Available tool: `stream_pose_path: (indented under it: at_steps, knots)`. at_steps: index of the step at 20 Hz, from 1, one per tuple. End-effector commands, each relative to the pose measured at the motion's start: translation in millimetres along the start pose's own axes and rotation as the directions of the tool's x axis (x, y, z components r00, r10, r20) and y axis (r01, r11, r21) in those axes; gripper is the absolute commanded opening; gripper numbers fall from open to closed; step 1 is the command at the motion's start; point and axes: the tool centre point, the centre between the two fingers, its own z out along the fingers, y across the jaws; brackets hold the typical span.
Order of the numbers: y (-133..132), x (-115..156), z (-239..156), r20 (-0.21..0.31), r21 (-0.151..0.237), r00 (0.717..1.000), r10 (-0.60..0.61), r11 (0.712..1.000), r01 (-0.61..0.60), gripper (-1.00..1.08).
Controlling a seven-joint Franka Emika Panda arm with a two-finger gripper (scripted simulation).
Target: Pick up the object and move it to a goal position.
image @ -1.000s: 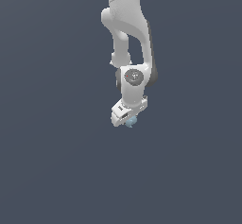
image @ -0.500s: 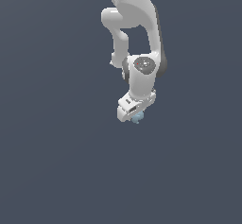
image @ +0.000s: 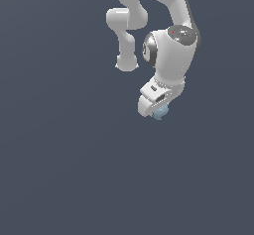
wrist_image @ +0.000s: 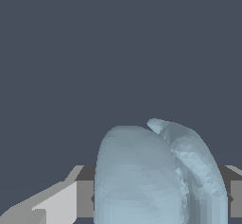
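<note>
Arm has swung toward exterior view's right since a second ago, wrist now bulkier in frame. Gripper (image: 158, 111) points down, jaws clamped on pale-blue lump (image: 160, 112) — only sliver visible there. Wrist view: lump (wrist_image: 156, 176) looms large between fingers (wrist_image: 56, 204), faceted, creased. Surroundings — flat dark slate backdrop, featureless.

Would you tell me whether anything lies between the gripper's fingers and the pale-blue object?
Nothing: in the wrist view the object fills the gap, meeting the fingers on both sides. The gripper hides this in the exterior view.
</note>
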Motion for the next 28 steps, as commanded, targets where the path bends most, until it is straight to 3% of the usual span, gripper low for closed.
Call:
stream_pose_path:
  at_steps: [1,15,28]
  knots:
    - [-11,10,-27,0.001,0.0,1.0,0.0,1.0,0.0,-1.0]
    - [-59,66,-154,0.001,0.001,1.0,0.001,1.0,-0.001,-1.0]
    - [-76,90,-203,0.001,0.001,1.0,0.001,1.0,-0.001,-1.0]
